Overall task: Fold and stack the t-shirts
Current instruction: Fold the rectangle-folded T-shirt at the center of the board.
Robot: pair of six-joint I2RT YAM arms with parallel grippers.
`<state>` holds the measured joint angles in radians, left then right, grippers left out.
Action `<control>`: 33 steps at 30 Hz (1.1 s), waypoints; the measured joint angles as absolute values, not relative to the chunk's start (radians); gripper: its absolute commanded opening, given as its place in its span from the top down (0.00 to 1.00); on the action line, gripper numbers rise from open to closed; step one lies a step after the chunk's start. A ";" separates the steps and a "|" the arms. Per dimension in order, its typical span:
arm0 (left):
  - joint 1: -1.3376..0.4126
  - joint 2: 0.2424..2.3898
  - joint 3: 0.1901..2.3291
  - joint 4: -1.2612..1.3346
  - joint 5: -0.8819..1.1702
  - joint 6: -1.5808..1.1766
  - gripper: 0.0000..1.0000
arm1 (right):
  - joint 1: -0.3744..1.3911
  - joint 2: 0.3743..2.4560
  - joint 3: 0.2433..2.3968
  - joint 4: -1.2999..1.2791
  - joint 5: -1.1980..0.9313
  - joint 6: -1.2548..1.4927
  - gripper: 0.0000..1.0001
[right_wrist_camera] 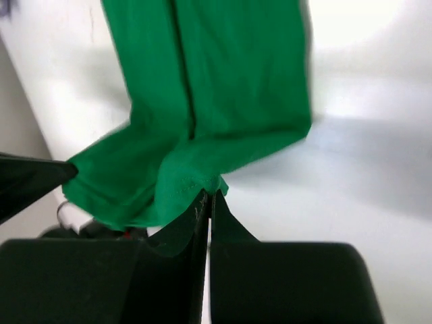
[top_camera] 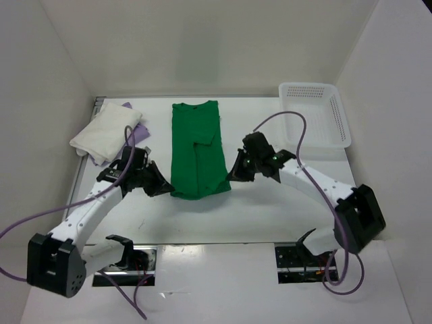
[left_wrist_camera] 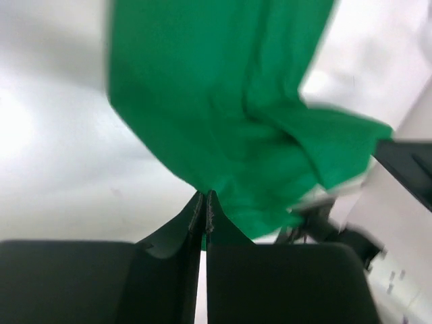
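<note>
The bright green t-shirt [top_camera: 196, 148] lies in a long narrow fold down the middle of the table, collar at the far end. My left gripper [top_camera: 166, 187] is shut on its near left corner [left_wrist_camera: 223, 169]. My right gripper [top_camera: 233, 177] is shut on its near right corner [right_wrist_camera: 182, 182], and the near hem is lifted between them. The white t-shirt [top_camera: 104, 132] lies folded at the far left on top of the lavender t-shirt [top_camera: 140, 129], of which only an edge shows.
A white perforated basket [top_camera: 314, 113] stands at the far right corner. White walls close in the table on the left, back and right. The arm bases and cables sit along the near edge.
</note>
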<state>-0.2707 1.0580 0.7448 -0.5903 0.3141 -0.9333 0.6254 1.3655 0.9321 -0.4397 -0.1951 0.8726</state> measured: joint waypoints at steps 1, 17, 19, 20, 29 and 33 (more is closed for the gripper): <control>-0.237 1.091 0.748 -0.566 0.321 -0.921 0.94 | 0.605 1.412 0.976 -0.444 -0.196 0.846 1.00; -0.124 1.774 1.234 -0.326 0.228 -0.802 0.94 | 0.376 1.963 1.481 -0.443 -0.226 0.615 1.00; -0.124 1.819 1.257 -0.316 0.211 -0.787 0.94 | 0.360 2.010 1.518 -0.437 -0.230 0.606 1.00; -0.124 1.837 1.266 -0.315 0.204 -0.785 0.94 | 0.355 2.035 1.536 -0.435 -0.231 0.603 1.00; -0.118 1.901 1.284 -0.305 0.133 -0.789 0.93 | 0.349 2.157 1.637 -0.435 -0.282 0.586 1.00; -0.105 1.860 1.274 -0.294 0.104 -0.791 0.91 | 0.349 2.157 1.662 -0.430 -0.295 0.585 1.00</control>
